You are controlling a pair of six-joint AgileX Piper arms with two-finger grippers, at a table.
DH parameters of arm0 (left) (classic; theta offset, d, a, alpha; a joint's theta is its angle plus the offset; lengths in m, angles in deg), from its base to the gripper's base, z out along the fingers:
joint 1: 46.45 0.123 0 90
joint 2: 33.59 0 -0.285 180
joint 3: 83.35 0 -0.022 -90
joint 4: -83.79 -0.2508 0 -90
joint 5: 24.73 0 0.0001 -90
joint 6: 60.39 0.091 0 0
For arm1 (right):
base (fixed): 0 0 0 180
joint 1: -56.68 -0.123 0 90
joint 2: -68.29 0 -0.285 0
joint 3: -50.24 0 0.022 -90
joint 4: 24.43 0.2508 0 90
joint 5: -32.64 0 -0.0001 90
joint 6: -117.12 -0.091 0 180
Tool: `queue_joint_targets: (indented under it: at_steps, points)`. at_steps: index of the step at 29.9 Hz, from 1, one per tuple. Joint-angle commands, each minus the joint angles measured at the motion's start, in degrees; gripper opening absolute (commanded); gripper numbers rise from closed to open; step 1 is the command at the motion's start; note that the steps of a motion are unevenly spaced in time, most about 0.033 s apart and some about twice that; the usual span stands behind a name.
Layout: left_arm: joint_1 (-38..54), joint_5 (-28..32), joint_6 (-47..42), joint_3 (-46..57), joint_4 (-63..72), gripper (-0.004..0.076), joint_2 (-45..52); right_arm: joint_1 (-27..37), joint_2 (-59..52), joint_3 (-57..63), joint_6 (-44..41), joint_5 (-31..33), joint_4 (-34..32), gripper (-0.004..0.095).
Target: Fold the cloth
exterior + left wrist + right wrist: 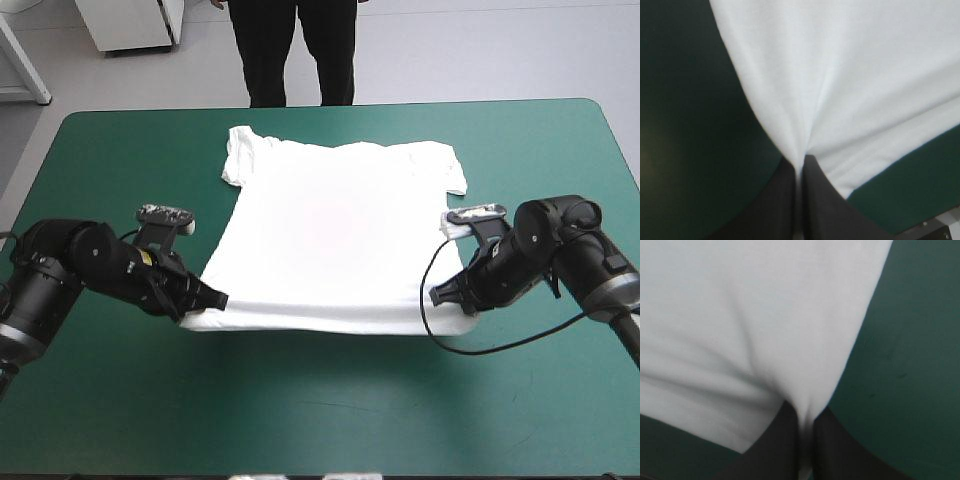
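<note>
The white T-shirt [335, 235] is spread out with its near part held up off the teal-green table [320, 400], collar toward the far edge and hem toward the near side. My left gripper [212, 299] is shut on the T-shirt at its near left hem corner. At the near right hem corner my right gripper [440, 293] is shut on the T-shirt too. The hem between them is raised well off the cover. In the left wrist view the T-shirt [850, 85] puckers into the closed gripper [801, 167]. The right wrist view shows the T-shirt [750, 320] pinched in the gripper [805, 415].
Bare teal-green cover runs along the near side of the table and beside both arms. The shirt's sleeves [240, 150] lie flat near the far edge.
</note>
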Motion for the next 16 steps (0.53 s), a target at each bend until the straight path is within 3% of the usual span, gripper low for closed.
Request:
queue_joint_targets:
  at_steps: [1, 16]
  points:
    - [-0.4, -1.5, -1.0, 4.5, 0.8, -0.001, 4.3, -1.0, -3.1, 4.4, -0.9, 1.1, -0.3, -0.0013]
    - [-0.4, 3.4, -0.8, 24.4, 5.0, -0.001, 8.1, -1.3, -9.7, 22.4, -2.0, -1.1, 1.2, -0.0013]
